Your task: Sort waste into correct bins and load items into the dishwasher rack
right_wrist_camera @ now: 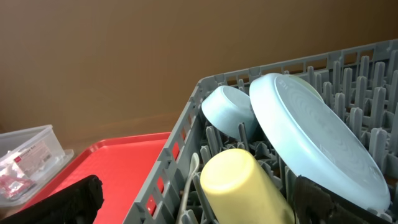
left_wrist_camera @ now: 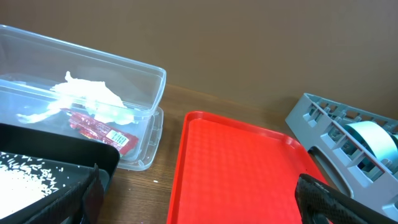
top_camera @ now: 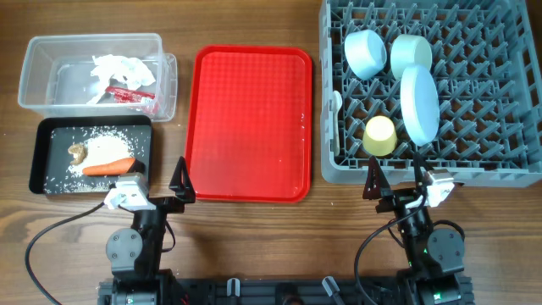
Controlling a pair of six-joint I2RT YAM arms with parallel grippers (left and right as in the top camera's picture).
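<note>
Both arms are held well up at the near edge of the table.

The left gripper (top_camera: 159, 180) is spread wide and grips nothing. One finger is by the near right corner of the black tray (top_camera: 38, 157), the other by the near left corner of the red tray (top_camera: 250, 123). Just ahead of it and to its left, the black tray holds the rice (top_camera: 102, 142), a carrot (top_camera: 108, 167) and a brownish scrap (top_camera: 78, 151). Farther ahead on that side is the tub (top_camera: 34, 51), with the tissue (top_camera: 118, 68) and the wrapper (top_camera: 129, 93) lying inside.

The right gripper (top_camera: 395, 176) is also spread and grips nothing, its fingers right at the near wall of the rack (top_camera: 326, 165). Just ahead of it the cup (top_camera: 379, 135) lies among the pegs. Just beside the cup, to its right, the plate (top_camera: 419, 103) stands tilted on edge. Beyond them, two bowls (top_camera: 366, 52) sit side by side. The spoon (top_camera: 337, 103) is ahead and to the left of this gripper, along the rack's left wall.
</note>
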